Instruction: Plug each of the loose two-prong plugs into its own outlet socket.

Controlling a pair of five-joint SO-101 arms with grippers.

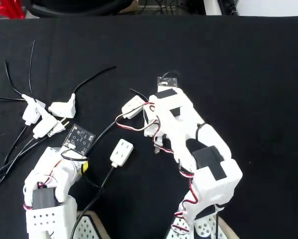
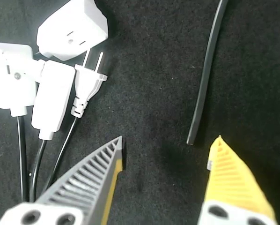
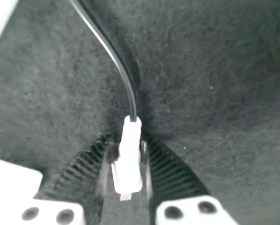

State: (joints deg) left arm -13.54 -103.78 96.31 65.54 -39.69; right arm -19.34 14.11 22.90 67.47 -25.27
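Holding the light, rigid-looking plug [image 3: 128,161] by its sides, right gripper [image 3: 127,140] may fight a springy cord [image 3: 115,58]; left gripper [image 2: 169,140] gapes empty.

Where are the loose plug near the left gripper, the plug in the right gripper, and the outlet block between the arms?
loose plug [image 2: 87,86]: left wrist view, white body behind prongs.
held plug [image 3: 127,161]: right wrist view, middle of body.
outlet block [image 1: 121,152]: high view, slotted top face.

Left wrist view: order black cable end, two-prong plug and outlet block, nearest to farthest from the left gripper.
1. black cable end: by the yellow finger.
2. two-prong plug: past the grey finger.
3. outlet block: beyond the plug's prongs.
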